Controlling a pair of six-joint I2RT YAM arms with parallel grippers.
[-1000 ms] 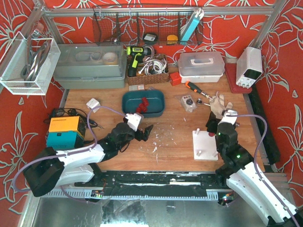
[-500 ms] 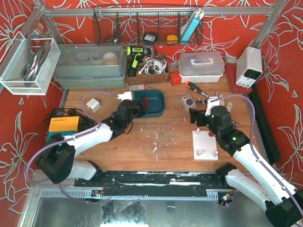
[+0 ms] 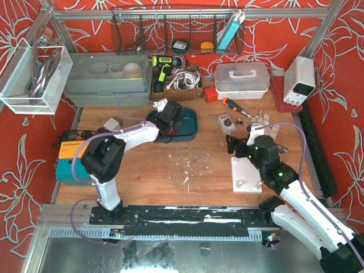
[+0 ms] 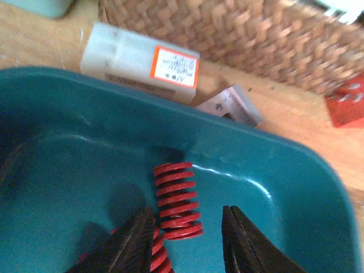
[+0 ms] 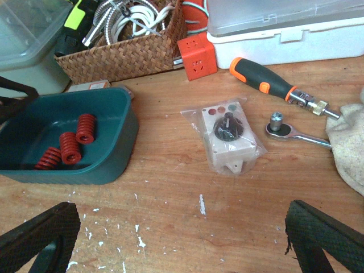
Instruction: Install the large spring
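White plastic plate [image 3: 245, 173] is lying nearest the arms, just short of the right gripper [image 5: 182, 242], whose jaws are gaping wide above bare wood. Farther left, three red springs [image 5: 69, 148] are resting in one teal tray [image 5: 116, 153]. The left gripper [image 4: 186, 220] is hanging above it, fingers parted. Beyond, one bagged switch box [image 5: 227, 133], one ratchet [image 5: 296, 132], one screwdriver [image 5: 261, 79] and one wicker basket [image 5: 125, 57] are crowding the far side.

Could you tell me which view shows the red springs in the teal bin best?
The right wrist view: all three red springs show unobstructed in the teal bin. The left wrist view shows one close up by the open left gripper. In the top view, the left arm largely hides them.
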